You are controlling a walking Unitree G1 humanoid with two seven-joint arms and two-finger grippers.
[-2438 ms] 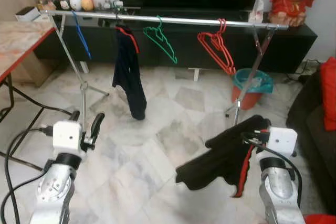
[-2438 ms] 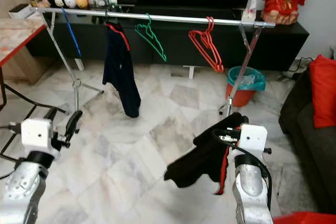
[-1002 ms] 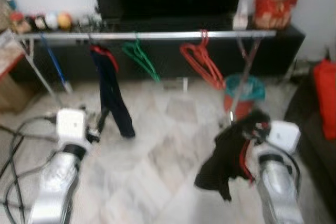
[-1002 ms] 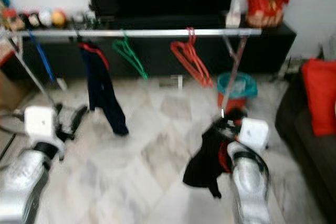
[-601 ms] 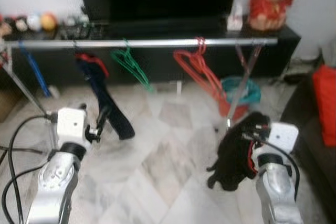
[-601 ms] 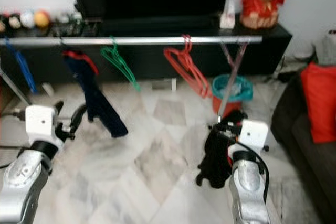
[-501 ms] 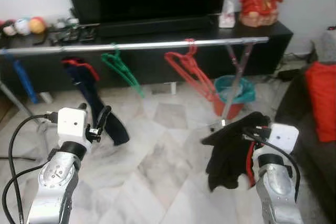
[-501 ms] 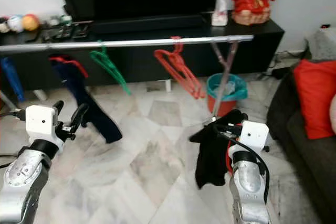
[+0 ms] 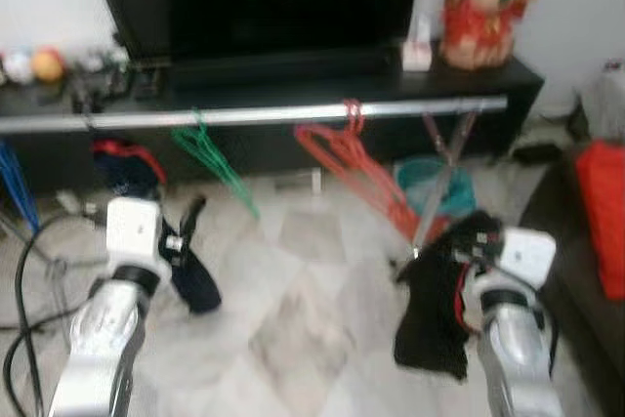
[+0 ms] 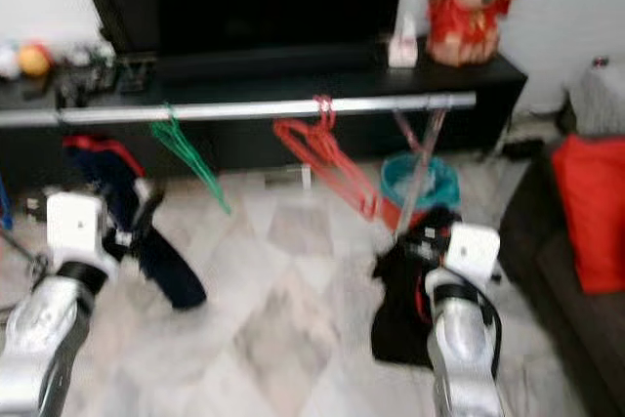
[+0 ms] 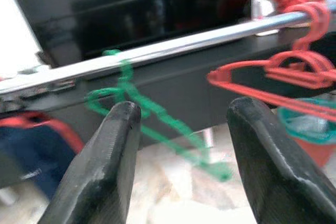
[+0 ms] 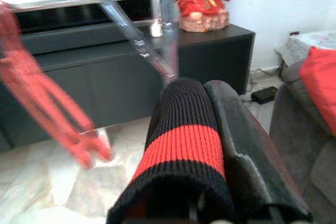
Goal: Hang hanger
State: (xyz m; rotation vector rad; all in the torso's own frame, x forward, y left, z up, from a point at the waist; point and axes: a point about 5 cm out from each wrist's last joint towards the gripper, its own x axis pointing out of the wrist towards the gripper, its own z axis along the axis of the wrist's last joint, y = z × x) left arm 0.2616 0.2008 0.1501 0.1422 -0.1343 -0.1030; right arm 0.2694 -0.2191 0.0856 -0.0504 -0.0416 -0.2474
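Right gripper (image 10: 422, 241) is clamped on a black garment with red trim (image 9: 430, 319), which hangs limp from it at roughly 5 o'clock in the head view; in the right wrist view the ribbed black-and-red fabric (image 12: 184, 166) lies draped over the fingers (image 12: 247, 145). No hanger can be made out inside the garment.

Left gripper (image 9: 188, 225) is spread wide and holds nothing; the wrist view shows both fingers (image 11: 100, 166) well apart, aimed at the rail (image 11: 157, 51).

The silver rail (image 9: 264, 115) runs across the middle of the head view from 9 o'clock to 3 o'clock. Hanging on it: a green hanger (image 9: 210, 158) left of centre, a bunch of red hangers (image 9: 356, 168) right of centre, and a dark garment with red collar (image 9: 146, 202) at the left end, just behind the left gripper.

Compared with half a second ago, the whole scene has shifted and is blurred, consistent with camera motion. The rail now sits lower in the picture and the television cabinet (image 9: 488, 75) looks larger. The black garment, previously spread out sideways from the right gripper, now hangs more nearly straight down. A teal-lined bin (image 9: 430, 178) stands behind the rail's right leg.
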